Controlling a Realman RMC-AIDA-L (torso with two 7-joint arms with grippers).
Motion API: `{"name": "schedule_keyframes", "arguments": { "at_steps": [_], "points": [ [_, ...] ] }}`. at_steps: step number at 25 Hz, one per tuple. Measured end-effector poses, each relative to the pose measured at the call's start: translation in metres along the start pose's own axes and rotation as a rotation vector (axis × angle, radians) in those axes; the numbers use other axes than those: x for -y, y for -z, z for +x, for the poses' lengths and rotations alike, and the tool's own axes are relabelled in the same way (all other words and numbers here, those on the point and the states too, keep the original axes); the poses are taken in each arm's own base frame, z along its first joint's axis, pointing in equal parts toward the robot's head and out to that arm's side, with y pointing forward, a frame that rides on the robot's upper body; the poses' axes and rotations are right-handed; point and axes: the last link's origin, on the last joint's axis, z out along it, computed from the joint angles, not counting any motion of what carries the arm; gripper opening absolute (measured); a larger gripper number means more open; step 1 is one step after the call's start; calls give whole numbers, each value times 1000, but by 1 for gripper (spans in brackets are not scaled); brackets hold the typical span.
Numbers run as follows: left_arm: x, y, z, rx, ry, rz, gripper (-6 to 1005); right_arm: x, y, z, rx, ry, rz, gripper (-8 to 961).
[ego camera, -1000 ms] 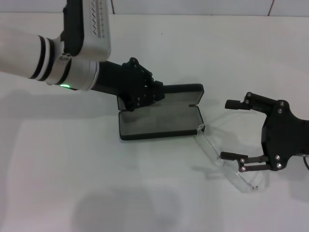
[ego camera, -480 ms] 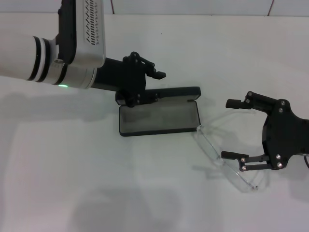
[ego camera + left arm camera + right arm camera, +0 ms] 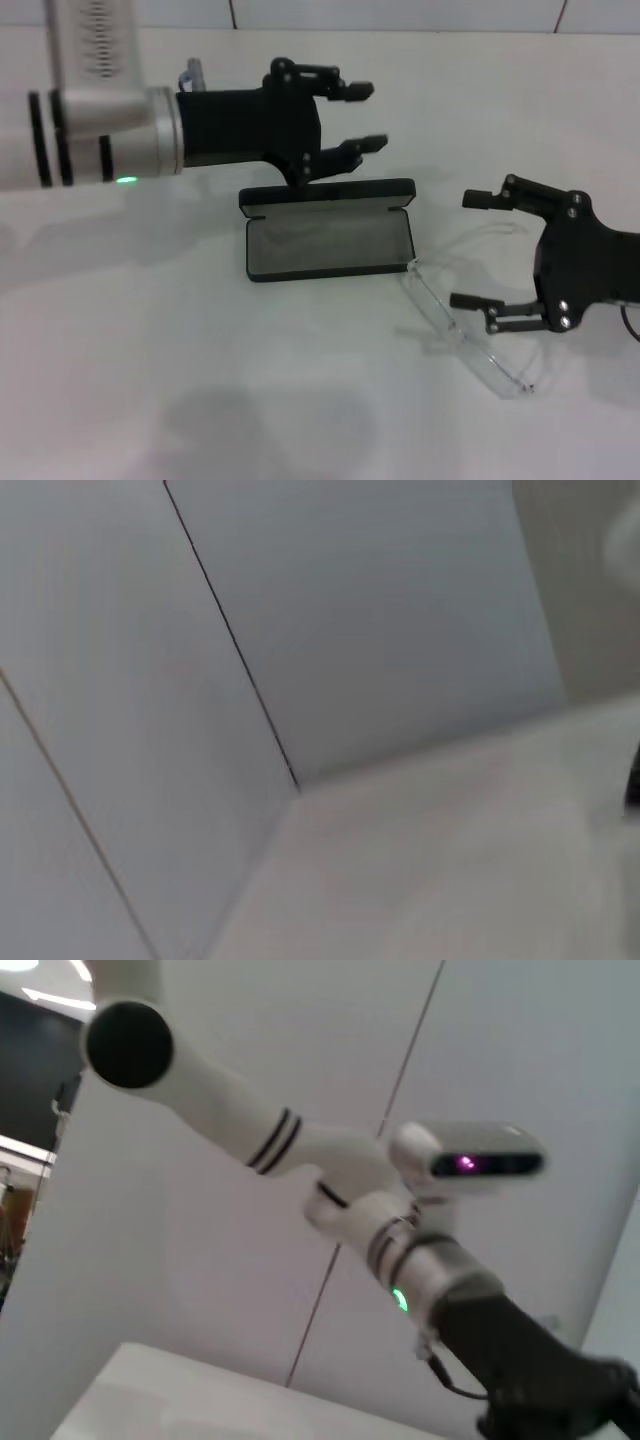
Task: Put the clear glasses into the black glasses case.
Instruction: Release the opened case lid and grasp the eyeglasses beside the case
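Observation:
The black glasses case (image 3: 330, 238) lies open in the middle of the white table, grey lining up, lid standing at its far side. My left gripper (image 3: 368, 116) hovers open just above and behind the lid, holding nothing. The clear glasses (image 3: 462, 335) lie on the table to the right of the case, one end near the case's front right corner. My right gripper (image 3: 471, 250) is open at the right, fingers pointing left; its lower finger (image 3: 482, 303) sits over the glasses' lens. The left arm (image 3: 330, 1175) shows in the right wrist view.
The white table (image 3: 200, 380) stretches wide in front and to the left. A wall with panel seams (image 3: 240, 650) stands behind it. The left wrist view shows only wall and table surface.
My left gripper let go of the case lid, rose and opened, moving back and to the right. The lid now stands more upright. My right gripper shifted slightly left.

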Motion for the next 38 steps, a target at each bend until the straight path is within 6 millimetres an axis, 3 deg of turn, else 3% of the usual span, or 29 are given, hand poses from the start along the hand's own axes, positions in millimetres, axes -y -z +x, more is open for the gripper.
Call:
{"name": "schedule_keyframes", "arguments": {
  "at_steps": [7, 13, 25, 31, 38],
  "points": [
    [-24, 26, -19, -232, 226, 175, 493, 18, 0, -11, -32, -129, -30, 841],
    [-45, 45, -38, -325, 298, 339, 510, 34, -10, -29, -210, -283, -156, 840],
    [-62, 44, -54, -290, 307, 377, 533, 50, -51, -63, -734, -628, -193, 837],
    [-63, 42, -54, -280, 279, 369, 532, 47, -74, -57, -1007, -695, -154, 832],
    [-63, 43, -55, -274, 271, 367, 533, 48, -86, -52, -1069, -686, -111, 823]
  ]
}}
